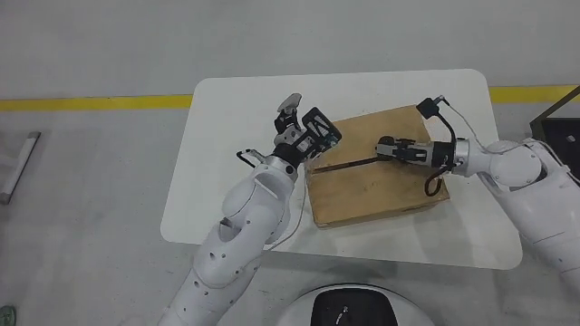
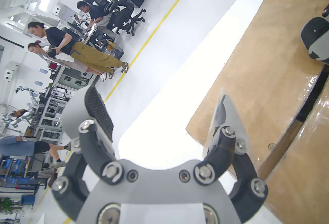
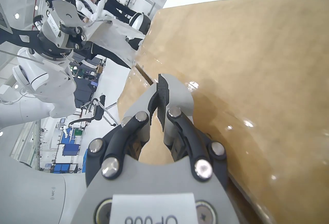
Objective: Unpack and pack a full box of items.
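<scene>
Two hands at box [image 1: 372,190], left hand [image 1: 306,118] agape by corner, right hand [image 1: 385,148] closed above middle.

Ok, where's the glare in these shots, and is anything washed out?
Right wrist view: bright glints on the glossy tape across the box. Left wrist view: the table is washed out between the fingers. Top view: even light, no glare.

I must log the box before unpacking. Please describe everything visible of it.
The box is flat brown cardboard, lying on the white table. Its two top flaps are down, with a dark slit between them and glossy clear tape over it. The open left gripper is at one end; the shut right gripper is at the slit.
</scene>
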